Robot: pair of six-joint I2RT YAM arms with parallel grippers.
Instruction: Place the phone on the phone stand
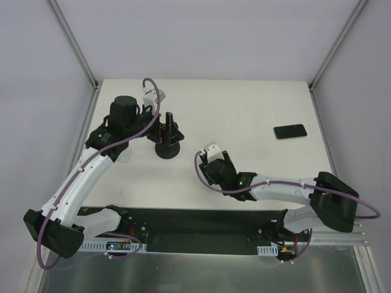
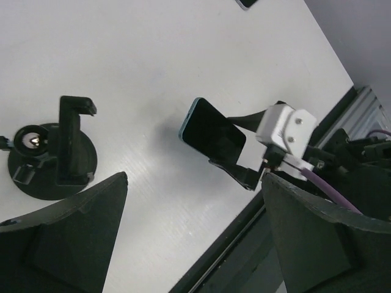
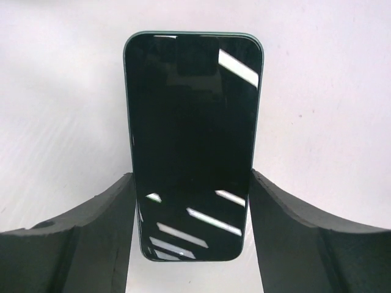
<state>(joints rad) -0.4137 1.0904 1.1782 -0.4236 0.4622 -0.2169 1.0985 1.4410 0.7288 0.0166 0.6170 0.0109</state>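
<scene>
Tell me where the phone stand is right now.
In the top view the phone stand stands on the table's left half, close beside the left end effector; the right end effector, holding a phone, is nearer the bases to its right.

The left gripper [image 2: 194, 180] has its two dark fingers [image 2: 67, 238] in the lower corners, spread wide with white table [image 2: 153, 61] and the table's dark front edge between them. At the left the stand [image 2: 55, 162] sits on the table, a clamp cradle rising from its round base, well apart from the rest. Mid-frame the right gripper [image 2: 235, 149], with a white camera block [image 2: 286, 127] and a purple cable [image 2: 333, 186], clasps the phone [image 2: 211, 131] by one end, tilted and raised above its shadow.
</scene>
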